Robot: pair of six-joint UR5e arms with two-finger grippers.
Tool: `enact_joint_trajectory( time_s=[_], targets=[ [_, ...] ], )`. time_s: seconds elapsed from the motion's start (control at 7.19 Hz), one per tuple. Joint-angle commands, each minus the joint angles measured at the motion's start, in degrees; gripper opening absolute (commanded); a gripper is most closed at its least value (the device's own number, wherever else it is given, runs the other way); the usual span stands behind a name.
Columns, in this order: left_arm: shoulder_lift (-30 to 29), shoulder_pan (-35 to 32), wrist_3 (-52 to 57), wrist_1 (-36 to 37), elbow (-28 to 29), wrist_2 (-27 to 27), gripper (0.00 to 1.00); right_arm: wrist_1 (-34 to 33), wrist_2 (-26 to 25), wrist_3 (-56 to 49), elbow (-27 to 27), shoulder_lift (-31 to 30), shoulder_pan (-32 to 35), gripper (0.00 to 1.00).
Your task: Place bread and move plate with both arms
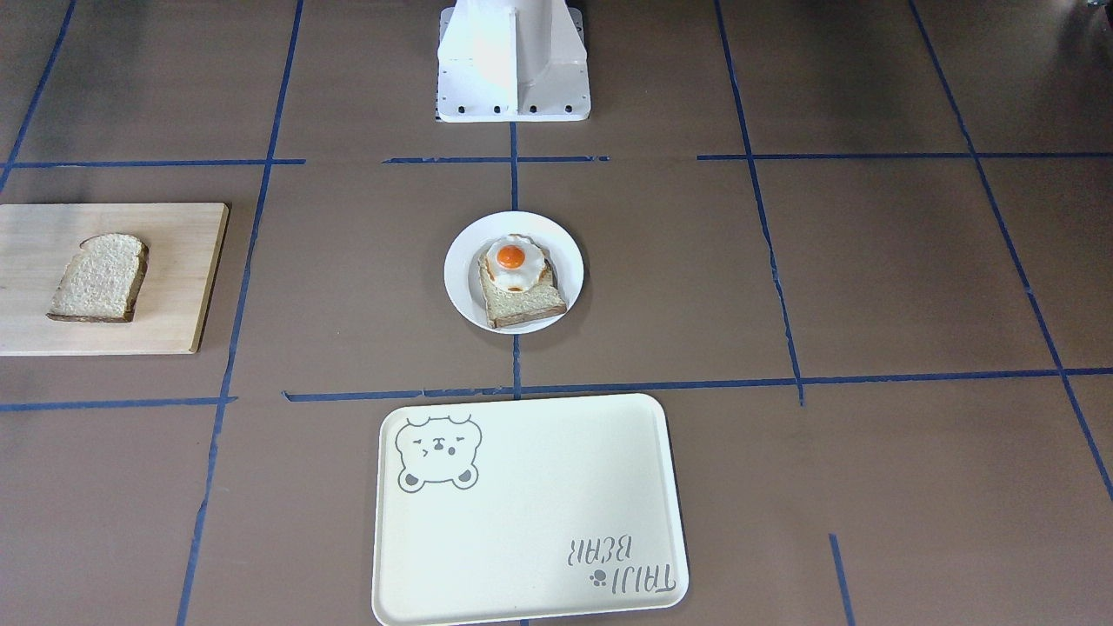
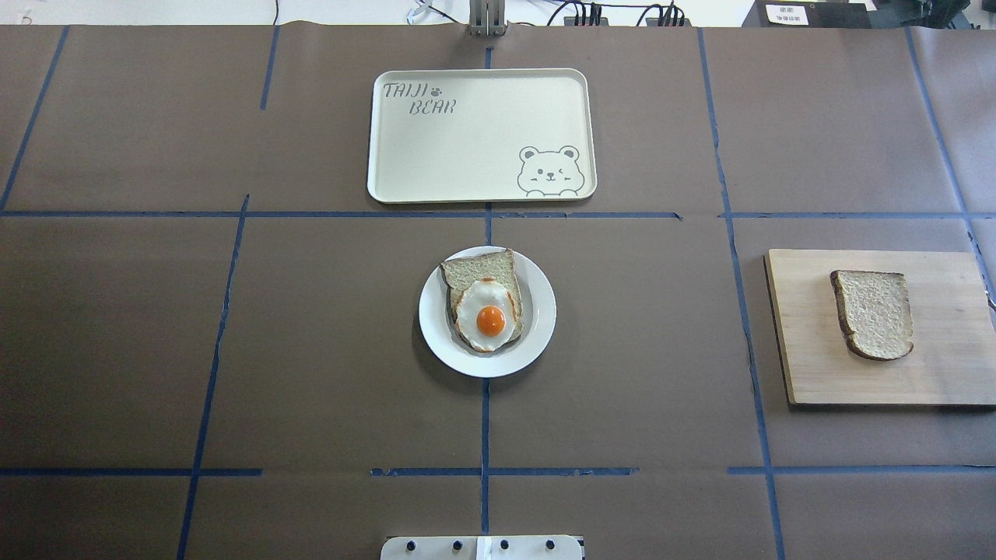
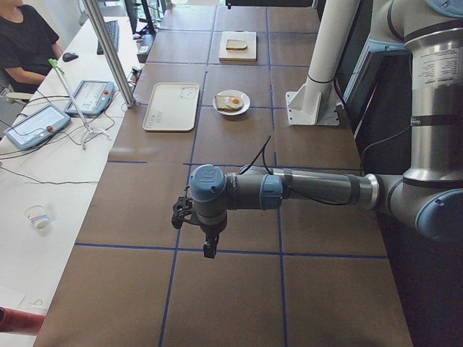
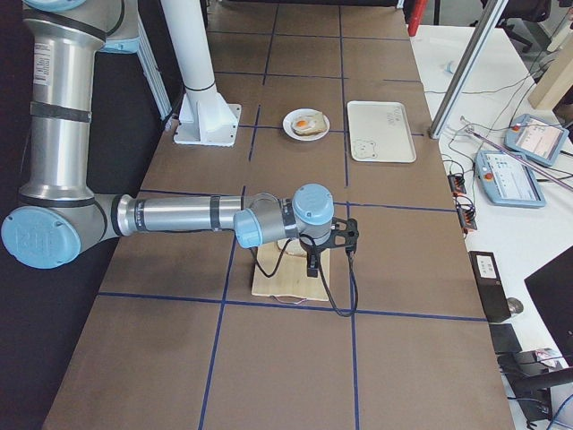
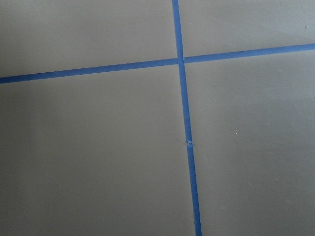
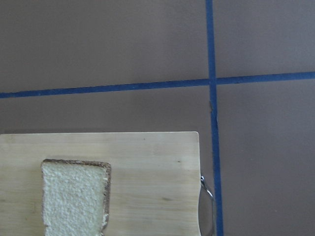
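Tan wholemeal bread (image 2: 873,313) lay flat on a wooden board (image 2: 809,373) at the robot's right. The white plate (image 2: 539,311), mid-table, held 1 toast slice (image 2: 476,269) topped with a fried egg (image 2: 489,319); a cream tray (image 2: 467,148) lay beyond it. The right gripper (image 4: 312,268) hung above the board near the bread, the left gripper (image 3: 208,249) well apart; I could not tell how either's jaws stood.

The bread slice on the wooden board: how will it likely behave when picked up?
The bread looks porous and thin, so probably light and soft; a firm pinch may dent the crumb. It lies flat on the board, so it should not roll, though it could sag if held by one edge.
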Motion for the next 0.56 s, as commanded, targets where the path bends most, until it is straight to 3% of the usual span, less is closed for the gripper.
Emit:
enact_joint_trajectory(
  time_s=[0.0,0.42],
  targets=[
    [0.2,0.0,0.0,0.0,-0.6,0.0,1.0,11.2,-5.2,12.9,-0.3,-2.3,-9.2,0.99],
    [1.4,0.0,-0.1,0.0,-2.1,0.0,1.0,23.3,-9.5,23.1,-4.1,-3.3,-17.7,0.99]
  ],
)
